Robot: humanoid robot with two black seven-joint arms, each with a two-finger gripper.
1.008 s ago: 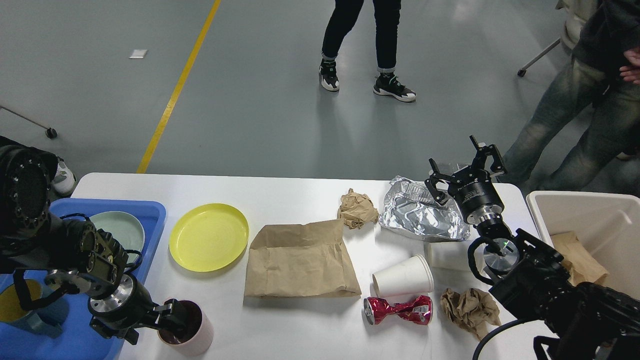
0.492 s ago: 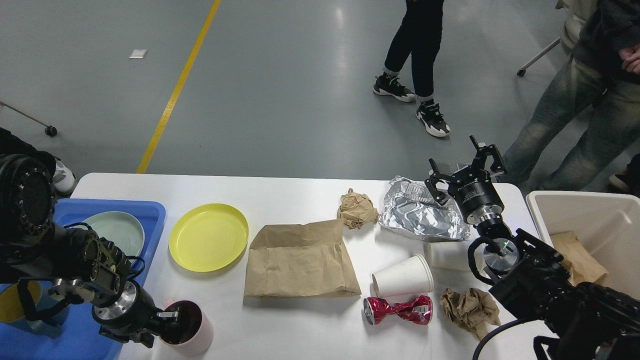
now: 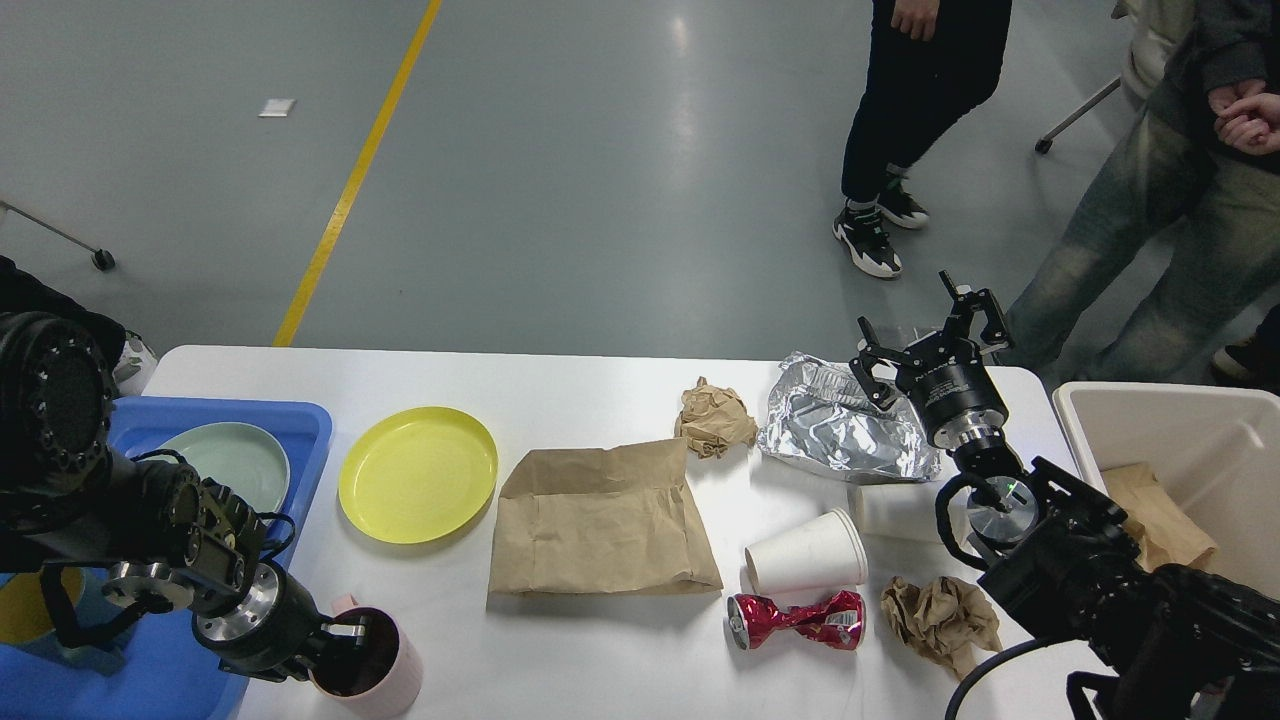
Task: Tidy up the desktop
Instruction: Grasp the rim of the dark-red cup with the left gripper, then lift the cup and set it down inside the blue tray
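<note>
Our left hand (image 3: 345,640) grips the pink mug's (image 3: 372,672) rim on the white counter (image 3: 600,390); our right hand (image 3: 930,335) hovers released above crumpled foil (image 3: 835,430).

1. I look down on the white desktop (image 3: 600,380), which spans most of the view.
2. My left gripper (image 3: 345,640) sits at the near left edge, its fingers at the rim of a pink cup (image 3: 375,670); I cannot tell whether they grip it.
3. A blue tray (image 3: 300,425) at the far left holds a pale green plate (image 3: 235,460).
4. A yellow plate (image 3: 417,474) lies beside the tray.
5. A flat brown paper bag (image 3: 600,520) lies mid-table.
6. My right gripper (image 3: 930,335) hovers with fingers spread above crumpled foil (image 3: 835,435).
7. A white paper cup (image 3: 805,553) lies on its side just beyond a crushed red can (image 3: 797,619).
8. A beige bin (image 3: 1180,450) stands at the right.
</note>
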